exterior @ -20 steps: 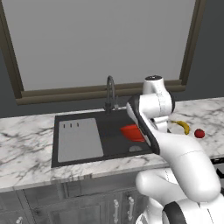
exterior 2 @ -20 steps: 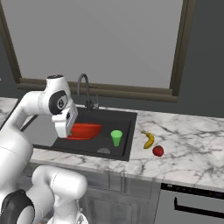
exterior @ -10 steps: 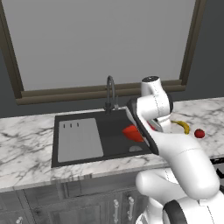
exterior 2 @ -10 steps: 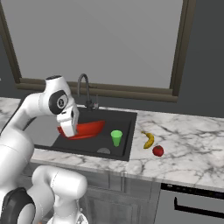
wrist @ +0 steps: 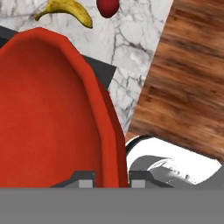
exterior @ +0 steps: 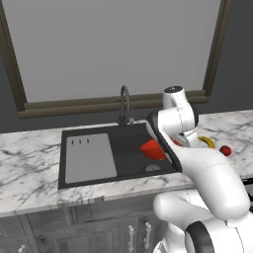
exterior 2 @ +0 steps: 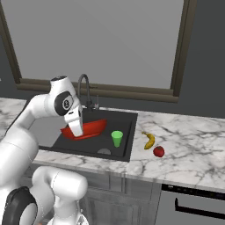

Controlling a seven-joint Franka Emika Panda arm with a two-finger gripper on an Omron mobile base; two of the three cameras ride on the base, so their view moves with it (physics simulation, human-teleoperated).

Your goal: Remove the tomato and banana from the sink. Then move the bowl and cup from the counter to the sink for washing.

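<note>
My gripper is shut on the near rim of the red bowl, which hangs tilted over the black sink. The hand view has the bowl large on the left, its rim pinched by the gripper. From the left base the bowl shows partly behind my forearm. A green cup stands upright inside the basin. On the marble counter right of the sink lie the banana and the tomato, also the banana and tomato in the hand view.
A dark curved faucet rises at the sink's back edge. The grey ribbed drainboard covers the basin's left part. A window sill runs behind the counter. Grey cabinet fronts and a dark appliance door lie below the counter edge.
The held bowl has tipped a little more, its far side lifting, while my hand shifted only slightly over the basin. Cup, banana and tomato have stayed put.
</note>
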